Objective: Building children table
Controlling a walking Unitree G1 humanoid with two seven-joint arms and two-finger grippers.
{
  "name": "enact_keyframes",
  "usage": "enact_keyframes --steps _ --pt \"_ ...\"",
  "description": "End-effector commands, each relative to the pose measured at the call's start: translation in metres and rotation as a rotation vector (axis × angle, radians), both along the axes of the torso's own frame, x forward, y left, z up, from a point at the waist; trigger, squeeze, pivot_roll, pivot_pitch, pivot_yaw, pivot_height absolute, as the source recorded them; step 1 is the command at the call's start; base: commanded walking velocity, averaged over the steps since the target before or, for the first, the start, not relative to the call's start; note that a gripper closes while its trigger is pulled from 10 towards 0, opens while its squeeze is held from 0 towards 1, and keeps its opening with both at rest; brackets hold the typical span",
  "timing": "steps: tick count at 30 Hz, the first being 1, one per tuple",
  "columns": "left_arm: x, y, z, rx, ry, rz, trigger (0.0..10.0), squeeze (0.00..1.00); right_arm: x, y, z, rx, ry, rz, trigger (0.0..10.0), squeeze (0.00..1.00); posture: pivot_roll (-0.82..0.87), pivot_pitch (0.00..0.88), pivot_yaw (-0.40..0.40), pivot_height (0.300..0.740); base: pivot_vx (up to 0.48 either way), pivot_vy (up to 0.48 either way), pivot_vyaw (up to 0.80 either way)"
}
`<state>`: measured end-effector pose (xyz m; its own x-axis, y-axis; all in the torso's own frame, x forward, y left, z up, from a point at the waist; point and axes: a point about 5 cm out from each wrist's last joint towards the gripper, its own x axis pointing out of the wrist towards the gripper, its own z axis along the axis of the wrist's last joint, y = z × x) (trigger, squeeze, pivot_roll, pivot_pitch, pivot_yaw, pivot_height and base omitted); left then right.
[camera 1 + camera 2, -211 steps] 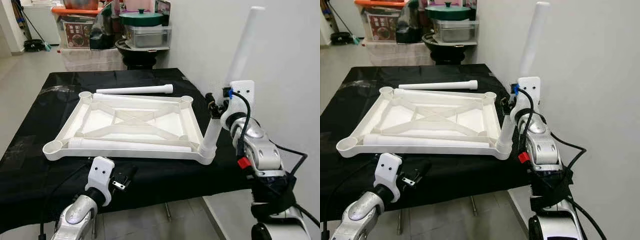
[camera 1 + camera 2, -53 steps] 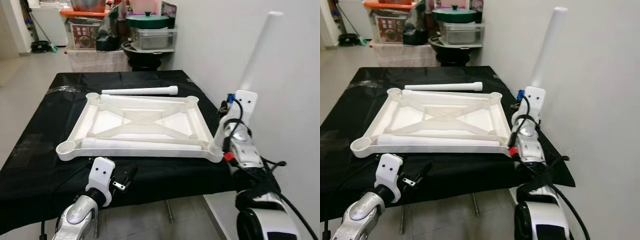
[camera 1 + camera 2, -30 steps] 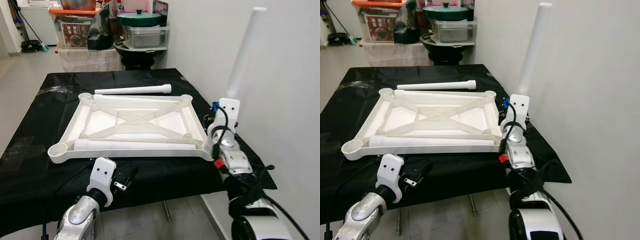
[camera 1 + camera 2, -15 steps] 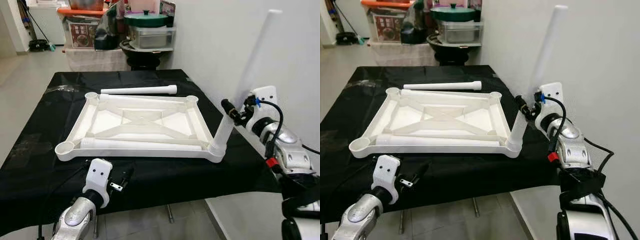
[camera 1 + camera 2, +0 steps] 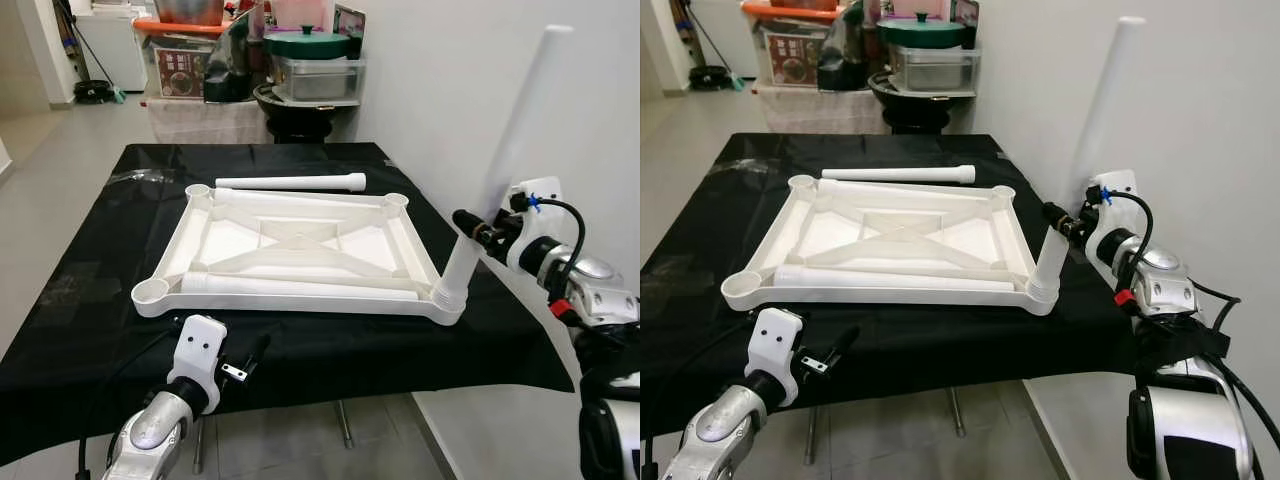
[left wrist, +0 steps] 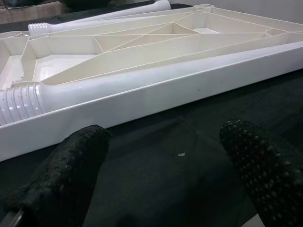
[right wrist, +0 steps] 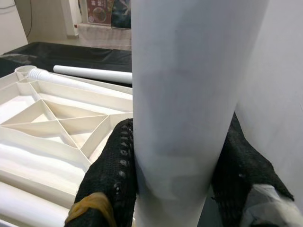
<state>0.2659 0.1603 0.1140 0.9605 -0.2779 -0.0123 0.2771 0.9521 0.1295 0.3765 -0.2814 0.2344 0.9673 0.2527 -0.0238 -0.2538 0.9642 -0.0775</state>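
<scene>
The right gripper (image 7: pixel 176 184) has swung outward from the body and still holds the upright leg (image 5: pixel 505 160) in its jaws — the leg stands in the near right corner socket of the tabletop frame (image 5: pixel 300 250) on the black surface (image 5: pixel 90 260). I judge that one leg is now seated, while three loose legs (image 5: pixel 290 183) wait. The left gripper (image 6: pixel 165 175) hovers low with jaws wide, holding nothing.

The right end effector (image 7: pixel 177 184) clamps the white table leg (image 7: pixel 189 94) beside the ribbed tabletop (image 7: pixel 52 127).

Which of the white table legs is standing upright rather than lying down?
The leg in the right gripper, standing in the tabletop's near right corner socket.
</scene>
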Motion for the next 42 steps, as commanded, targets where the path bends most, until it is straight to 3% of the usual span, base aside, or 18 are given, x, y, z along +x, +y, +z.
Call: enact_keyframes --steps 1,12,13,14,15,16,19,21,22,25,28,29,30,37,38,39,40,42 --pt "-0.002 0.001 -0.002 0.01 0.003 -0.008 10.0 0.0 0.0 -0.003 0.002 0.013 -0.02 -0.027 0.0 0.0 0.07 0.0 -0.071 0.74 0.0 0.0 0.0" --pt "0.001 -0.001 0.0 0.017 0.0 -0.022 10.0 0.0 0.003 -0.014 0.009 -0.006 -0.056 -0.191 0.0 0.0 0.06 0.0 -0.055 0.74 0.0 0.0 0.0" --pt "0.002 -0.001 0.0 0.017 0.0 -0.021 10.0 0.0 0.003 -0.018 0.007 -0.004 -0.057 -0.345 0.0 0.0 0.05 0.0 -0.057 0.74 0.0 0.0 0.0" --pt "0.002 -0.001 0.0 0.017 0.0 -0.021 10.0 0.0 0.003 -0.018 0.007 -0.004 -0.057 -0.345 0.0 0.0 0.05 0.0 -0.057 0.74 0.0 0.0 0.0" --pt "0.002 0.0 -0.001 0.018 0.002 -0.016 10.0 0.0 0.002 -0.018 0.001 0.025 -0.059 -0.516 0.0 0.0 0.05 0.0 -0.056 0.74 0.0 0.0 0.0" --pt "0.002 -0.001 -0.002 0.016 0.004 -0.013 10.0 0.0 0.001 -0.008 -0.01 0.062 -0.044 -0.634 0.0 0.0 0.05 0.0 -0.058 0.74 0.0 0.0 0.0" --pt "0.002 -0.003 -0.002 0.012 0.005 -0.01 10.0 0.0 0.0 0.014 -0.023 0.102 -0.024 -0.676 0.0 0.0 0.05 0.0 -0.053 0.74 0.0 0.0 0.0" --pt "0.002 -0.006 -0.002 0.01 0.008 -0.013 10.0 0.0 0.0 0.061 -0.039 0.156 0.025 -0.609 0.0 0.0 0.05 0.0 -0.05 0.74 0.0 0.0 0.0" --pt "0.002 -0.006 -0.002 0.01 0.008 -0.013 10.0 0.0 0.0 0.061 -0.039 0.156 0.025 -0.609 0.0 0.0 0.05 0.0 -0.05 0.74 0.0 0.0 0.0" --pt "0.003 -0.004 -0.003 0.018 0.013 -0.012 10.0 0.0 0.004 0.094 -0.041 0.167 0.029 -0.526 0.0 0.0 0.05 0.0 -0.053 0.74 0.0 0.0 0.0" --pt "0.005 -0.002 -0.002 0.021 0.01 -0.001 10.0 0.0 0.007 0.098 -0.04 0.167 0.035 -0.514 0.0 0.0 0.05 0.0 -0.06 0.74 0.0 0.0 0.0" --pt "0.005 -0.002 -0.002 0.019 0.008 0.005 10.0 0.0 0.009 0.097 -0.037 0.159 0.028 -0.509 9.1 0.0 0.05 0.0 -0.06 0.74 0.0 0.0 0.0" --pt "0.006 -0.003 -0.002 0.017 0.007 0.008 10.0 0.0 0.009 0.097 -0.034 0.155 0.023 -0.516 10.0 0.0 0.05 0.0 -0.06 0.74 0.0 0.0 0.0" --pt "0.005 -0.005 -0.003 0.012 0.009 0.009 10.0 0.0 0.007 0.096 -0.025 0.157 -0.02 -0.516 10.0 0.0 0.04 0.0 -0.061 0.74 0.0 0.0 0.0" --pt "0.005 -0.005 -0.003 0.011 0.009 0.007 10.0 0.0 0.005 0.094 -0.023 0.158 -0.032 -0.519 10.0 1.0 0.04 0.0 -0.061 0.74 0.0 0.0 0.0" --pt "0.005 -0.005 -0.003 0.011 0.009 0.007 10.0 0.0 0.005 0.094 -0.023 0.158 -0.032 -0.519 10.0 1.0 0.04 0.0 -0.061 0.74 0.0 0.0 0.0" --pt "0.005 -0.005 -0.003 0.009 0.008 0.005 10.0 0.0 0.004 0.092 -0.019 0.143 -0.048 -0.494 10.0 0.0 0.04 0.0 -0.061 0.74 0.0 0.0 0.0" --pt "0.005 -0.005 -0.002 0.007 0.005 0.002 10.0 0.0 0.003 0.09 -0.015 0.075 -0.07 -0.445 10.0 0.0 0.04 0.0 -0.061 0.74 0.0 0.0 0.0"
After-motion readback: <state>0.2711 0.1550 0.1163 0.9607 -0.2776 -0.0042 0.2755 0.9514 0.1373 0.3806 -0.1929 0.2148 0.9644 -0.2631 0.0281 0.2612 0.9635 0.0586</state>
